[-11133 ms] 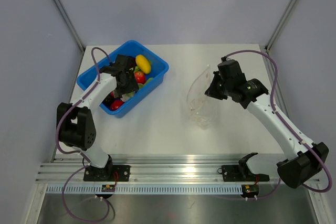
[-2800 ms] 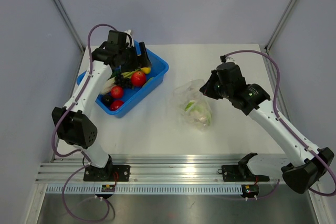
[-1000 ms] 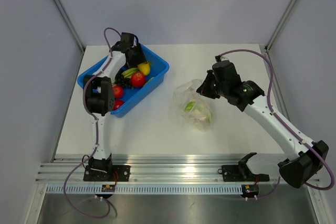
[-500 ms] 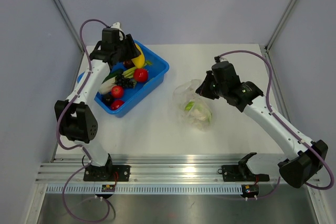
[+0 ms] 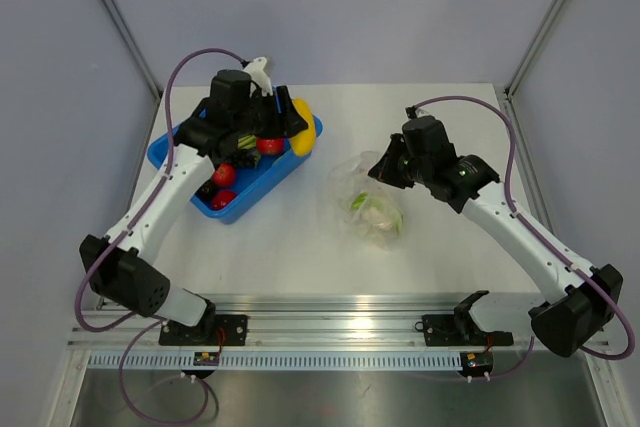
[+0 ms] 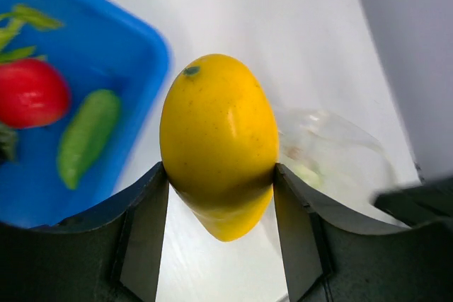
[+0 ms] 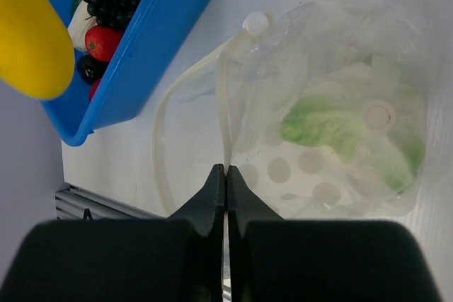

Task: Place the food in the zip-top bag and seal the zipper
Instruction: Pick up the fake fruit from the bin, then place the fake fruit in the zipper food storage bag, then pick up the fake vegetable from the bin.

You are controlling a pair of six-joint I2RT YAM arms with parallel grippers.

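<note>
A bare strip of the white table (image 5: 300, 247) runs between the blue rectangular plastic tub (image 5: 262, 190) near the far-left corner and the transparent dotted zip-top bag (image 5: 375, 215) right of the middle. Above the tub's right corner the left gripper (image 5: 302, 129), clamped on a yellow plastic mango (image 6: 218, 143), blocks the way down. The right gripper (image 5: 388, 169) pinches the bag's far side, its white arm (image 5: 520, 237) slanting over the table's right side; along the near edge the table is bare
</note>
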